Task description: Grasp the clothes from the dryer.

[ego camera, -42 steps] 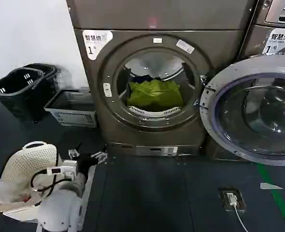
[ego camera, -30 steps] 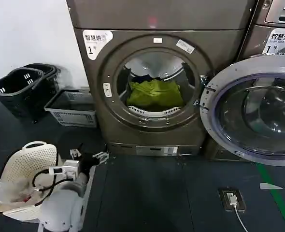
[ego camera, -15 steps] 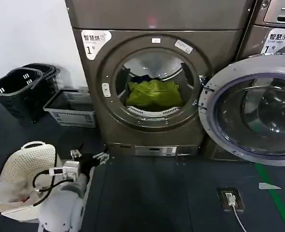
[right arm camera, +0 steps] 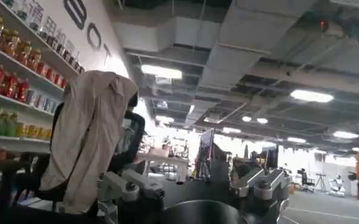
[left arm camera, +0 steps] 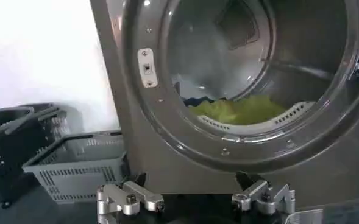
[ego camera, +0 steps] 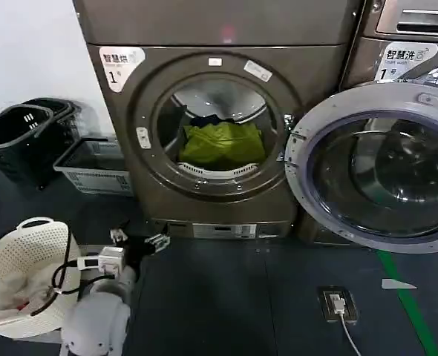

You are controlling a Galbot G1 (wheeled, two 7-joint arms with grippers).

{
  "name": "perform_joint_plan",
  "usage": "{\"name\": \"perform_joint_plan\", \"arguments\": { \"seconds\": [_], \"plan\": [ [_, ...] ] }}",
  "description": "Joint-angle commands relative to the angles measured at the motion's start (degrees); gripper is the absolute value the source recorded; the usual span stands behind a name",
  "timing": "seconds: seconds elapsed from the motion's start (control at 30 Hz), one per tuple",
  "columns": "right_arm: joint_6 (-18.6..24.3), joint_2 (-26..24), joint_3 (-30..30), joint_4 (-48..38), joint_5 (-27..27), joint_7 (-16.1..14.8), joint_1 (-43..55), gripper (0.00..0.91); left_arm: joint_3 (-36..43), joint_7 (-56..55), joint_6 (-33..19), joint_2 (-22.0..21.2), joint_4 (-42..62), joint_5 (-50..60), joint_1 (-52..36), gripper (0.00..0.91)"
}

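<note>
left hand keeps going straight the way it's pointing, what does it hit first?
Probably the dryer, on its front panel just under the porthole rim, not the clothes. The open left hand points low; depth is unclear.

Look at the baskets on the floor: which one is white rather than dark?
The white basket beside the left gripper, low in the head view. The black basket and grey basket stand by the wall, left of the dryer.

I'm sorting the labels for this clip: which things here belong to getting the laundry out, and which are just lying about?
Belongs to the job:
- the clothes, lime-green heap inside the drum
- the dryer, its door swung open
- left claw, open, low before the dryer

Just lying about:
- white basket
- grey crate
- black baskets
- neighbouring machine
- floor socket
</note>
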Motion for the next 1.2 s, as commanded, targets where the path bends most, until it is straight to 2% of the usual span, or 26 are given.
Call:
{"name": "perform_joint_plan", "arguments": {
  "seconds": [0.03,0.83,1.1,1.2],
  "plan": [
    [0.49,-0.01,-0.05,-0.01,0.07,0.08,-0.09,0.907,0.16,0.05,2.80,-0.02,0.11,0.01,-0.02,0.907],
    [0.80,0.61,-0.36,0.02,-0.04,0.10,-0.01,0.907,0.45,0.60,2.80,-0.03,0.20,0.65,-0.17,0.907],
    [3.07,0.59,-0.24,-0.79,0.01,1.35,-0.03,0.907,0.48,0.64,2.80,-0.07,-0.01,1.11,-0.20,0.907],
    [3.10,0.56,0.02,-0.69,1.82,2.51,0.01,0.907,0.58,0.65,2.80,-0.12,-0.14,1.19,-0.25,0.907]
  ]
}}
